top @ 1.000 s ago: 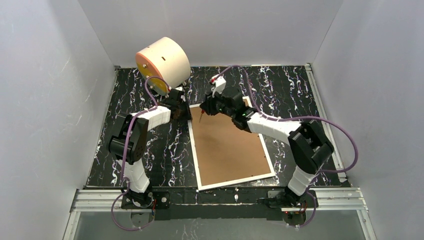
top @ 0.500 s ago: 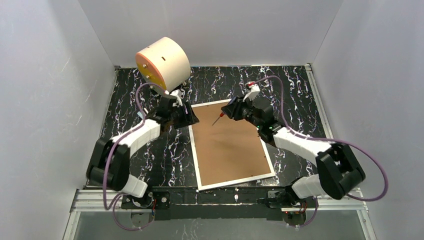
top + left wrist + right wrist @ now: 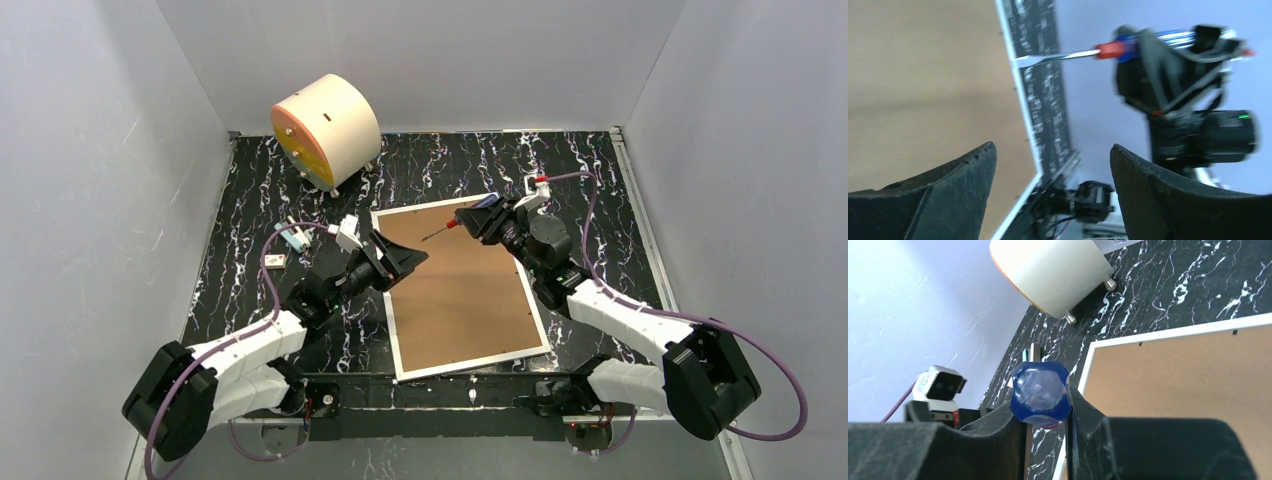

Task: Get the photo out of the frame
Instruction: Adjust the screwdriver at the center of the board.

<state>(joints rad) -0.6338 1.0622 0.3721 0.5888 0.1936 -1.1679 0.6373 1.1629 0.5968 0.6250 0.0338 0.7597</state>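
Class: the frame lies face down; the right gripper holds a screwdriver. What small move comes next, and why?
Probably bring the screwdriver and the open left gripper together, so the left fingers can close on it before the right gripper lets go; the frame lies face down with the panel in place, hiding the photo.

The top view looks steeply down over the whole table; both close wrist views share the frame.

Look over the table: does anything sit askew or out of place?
The white picture frame lies face down, turned askew to the edges of the table. Nothing looks spilled or damaged.
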